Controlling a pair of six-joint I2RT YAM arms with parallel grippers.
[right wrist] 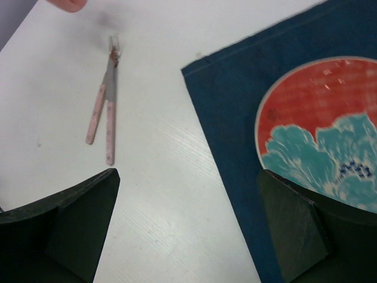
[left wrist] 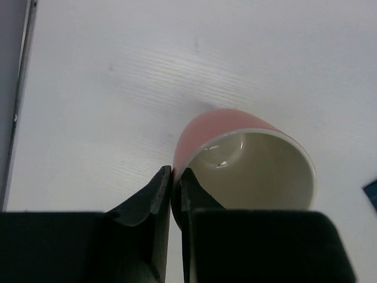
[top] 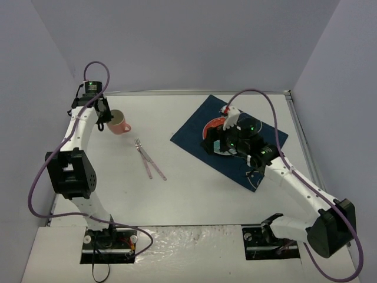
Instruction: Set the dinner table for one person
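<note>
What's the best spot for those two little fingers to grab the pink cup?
The thin wall at the rim, coming from above its open mouth. The pink cup has a handle, but here one finger goes inside and one outside, pinching the wall, as the left gripper does now.

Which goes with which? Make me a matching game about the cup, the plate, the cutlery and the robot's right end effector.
1 pink cup
2 plate
3 pink-handled cutlery
4 right end effector

A lying straight on the dinner table
B wide open
C on the blue placemat
D rim pinched by the left end effector

Pairs: 1-D, 2-C, 3-A, 4-B
</note>
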